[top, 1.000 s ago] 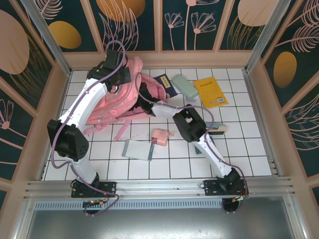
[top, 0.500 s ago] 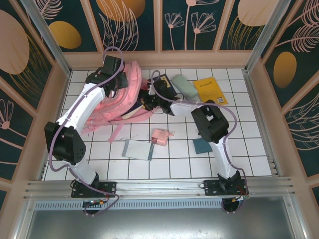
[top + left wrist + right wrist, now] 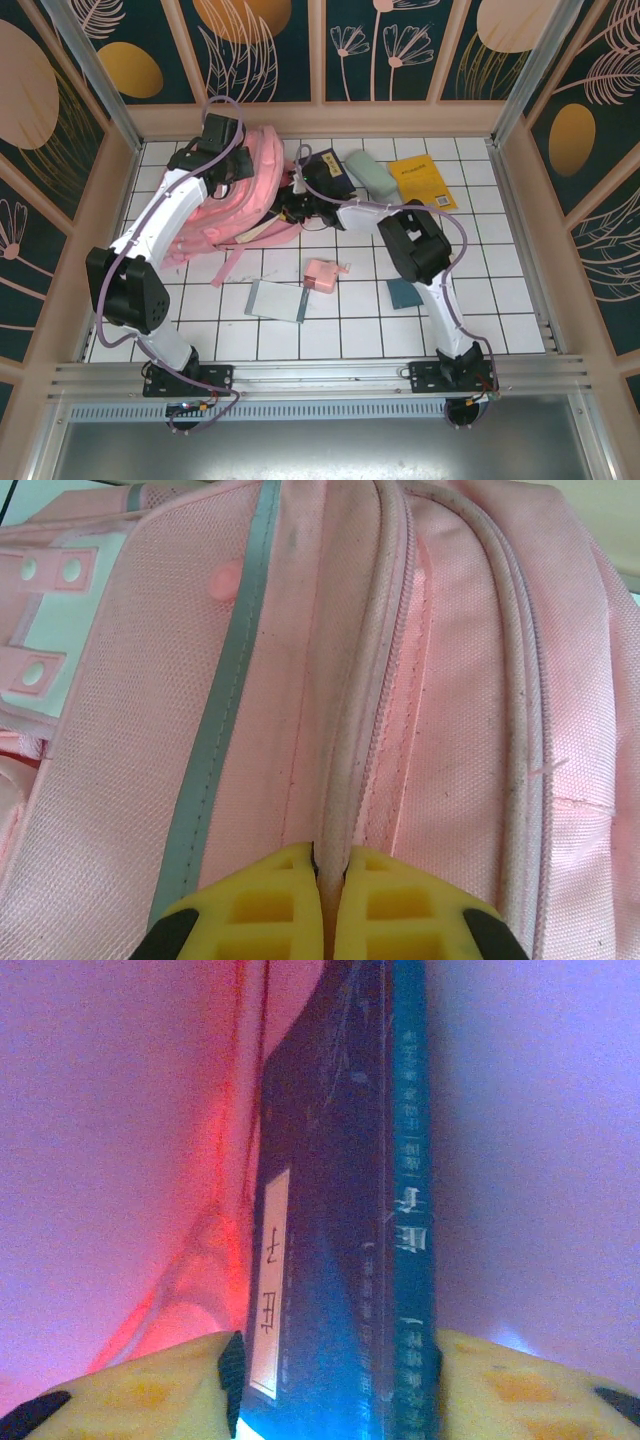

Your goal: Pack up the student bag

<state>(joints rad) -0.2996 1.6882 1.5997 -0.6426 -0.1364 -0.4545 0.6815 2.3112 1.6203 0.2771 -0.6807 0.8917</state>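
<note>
Student bag (image 3: 240,205): big and pink, lying flat at the far left of the table (image 3: 500,300).
Left gripper (image 3: 328,880): yellow tips pressed together, pinching a fold of the bag right by its zip.
Right gripper (image 3: 335,1380): part open around a dark blue book (image 3: 340,1210), with pink cloth on both sides.
Beside the bag: green case (image 3: 370,172), then yellow book (image 3: 425,183), off to the right.
In front of the bag: small pink pouch (image 3: 322,272) and grey notebook (image 3: 277,300), near each other on the tiles.

Woven pink cloth student bag (image 3: 450,680), matt grey strip (image 3: 215,730), smooth dark book (image 3: 320,1210) cover, white tiled table (image 3: 480,300)
</note>
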